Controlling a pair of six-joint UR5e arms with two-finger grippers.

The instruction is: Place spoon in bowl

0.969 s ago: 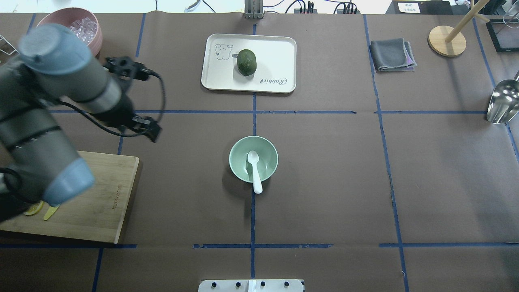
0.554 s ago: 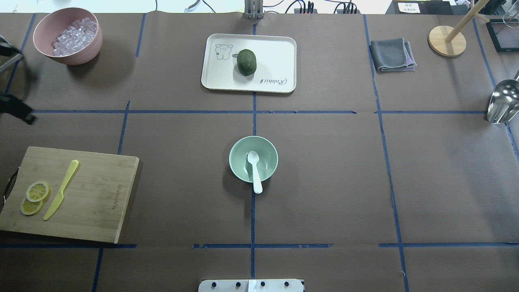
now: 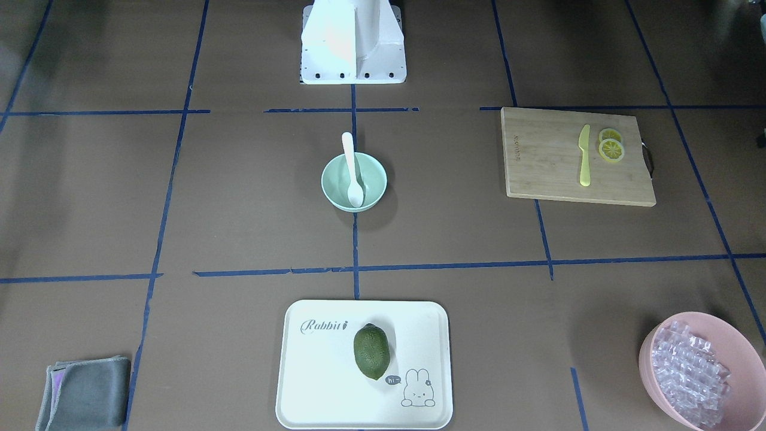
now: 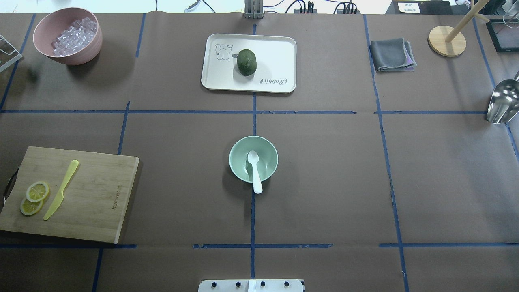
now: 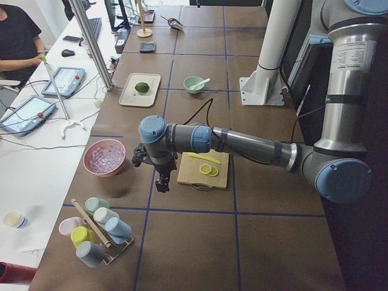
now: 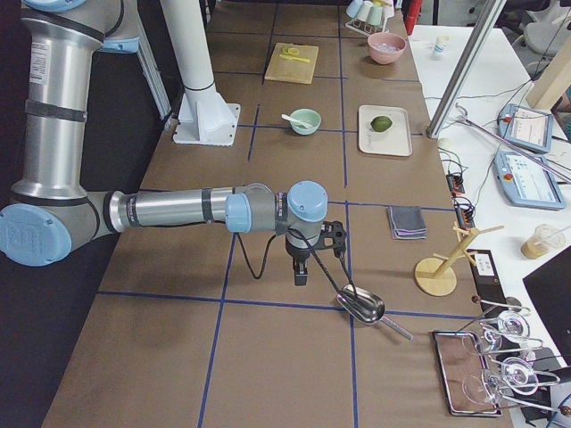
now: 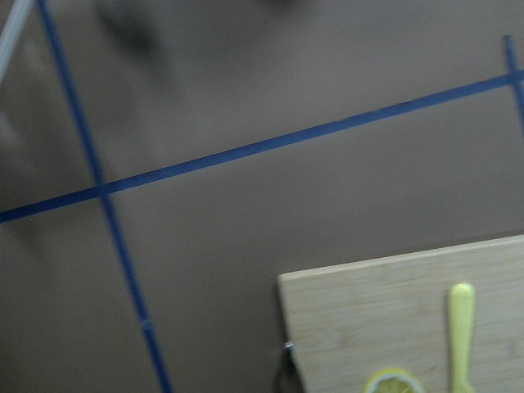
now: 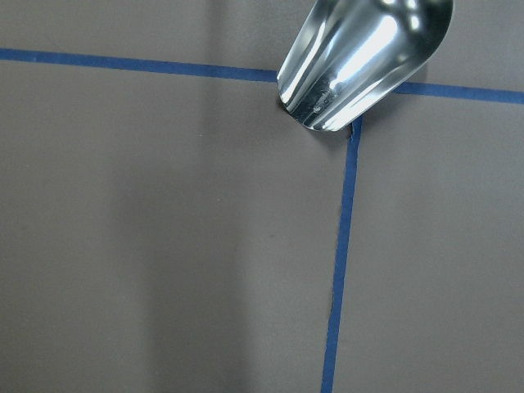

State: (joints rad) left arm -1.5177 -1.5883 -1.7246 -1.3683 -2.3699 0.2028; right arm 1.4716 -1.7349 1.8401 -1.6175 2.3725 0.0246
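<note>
- Now the spoon (image 4: pixel 254 170) lies in the bowl (image 4: pixel 237 164): its scoop is down inside, and its handle leans over the near rim with the end sticking out past it.
- The bowl stands upright at the middle of the table, on the blue centre line.
- Far from it on the same line sits a white tray (image 4: pixel 275 52) holding a dark green fruit (image 4: pixel 246 62).
- To the near left is a cutting board (image 4: pixel 93 194) with a yellow knife (image 4: pixel 61 190) and lemon slices (image 4: pixel 34 196). A pink bowl (image 4: pixel 81 50) of clear cubes is at the far left.
- On the right are a folded grey cloth (image 4: pixel 391 54) and a metal scoop (image 4: pixel 502 101).
- The left gripper (image 5: pixel 164 187) hangs pointing down at the left end, between the pink bowl and the board. I cannot tell how far its claw is open.
- The right gripper (image 6: pixel 301 278) hangs near the scoop, and its opening cannot be told either.
</note>
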